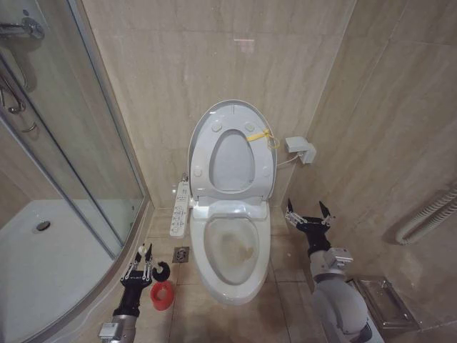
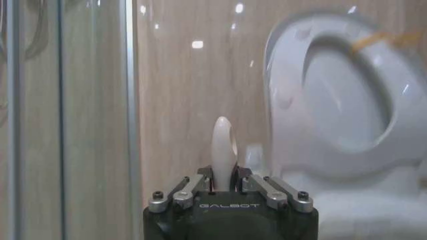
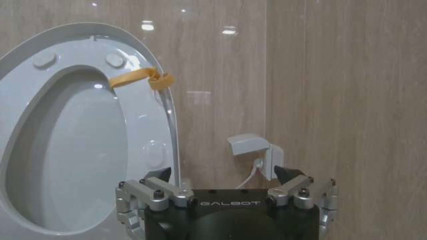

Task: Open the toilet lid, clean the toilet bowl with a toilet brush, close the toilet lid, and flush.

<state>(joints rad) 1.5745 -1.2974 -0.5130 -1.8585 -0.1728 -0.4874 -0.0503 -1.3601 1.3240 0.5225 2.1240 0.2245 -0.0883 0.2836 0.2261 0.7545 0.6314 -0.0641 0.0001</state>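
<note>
The toilet lid stands raised against the wall, and the seat ring with its yellow tie leans on it. Below them the toilet bowl lies uncovered, with stains inside. My left gripper is low at the bowl's left, shut on the toilet brush; the white handle sticks up between its fingers. The black bristle head shows right by the red cup holder. My right gripper hovers open to the right of the bowl, facing the back wall and wall box.
A white button panel runs along the bowl's left side, with a floor drain below it. The glass shower door and shower tray close off the left. A wall box and a hose are on the right.
</note>
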